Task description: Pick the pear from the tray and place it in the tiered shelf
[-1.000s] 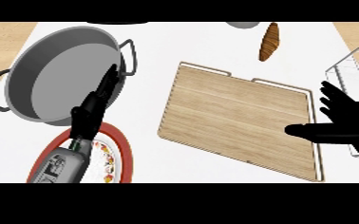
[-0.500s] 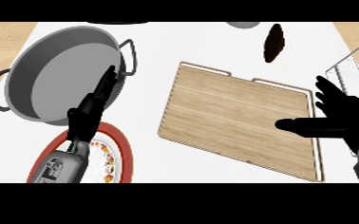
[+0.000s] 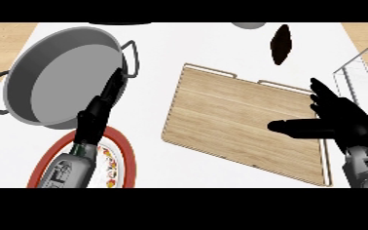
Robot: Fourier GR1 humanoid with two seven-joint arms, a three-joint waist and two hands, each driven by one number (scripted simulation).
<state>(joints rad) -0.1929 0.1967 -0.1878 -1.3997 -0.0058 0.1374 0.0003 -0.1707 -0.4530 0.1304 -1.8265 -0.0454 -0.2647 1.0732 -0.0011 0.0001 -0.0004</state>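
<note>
Your right hand (image 3: 332, 122) hovers over the tray's (image 3: 237, 122) right edge, fingers spread and thumb out, grasping nothing. No pear shows on the tray (the dark oblong thing (image 3: 281, 44) beyond it may be it). Left hand (image 3: 97, 114) rests straight-fingered by the pan (image 3: 50, 85). The shelf's (image 3: 352, 75) wire edge sits close right.

We look steeply down on a white tabletop (image 3: 215, 44) that fills nearly the whole view. At both upper corners it gives way to a light wood surface (image 3: 16, 31), one patch at the left and another at the right; we cannot tell whether this is floor or more furniture. The light is even and soft. No walls or windows fall within our view.
</note>
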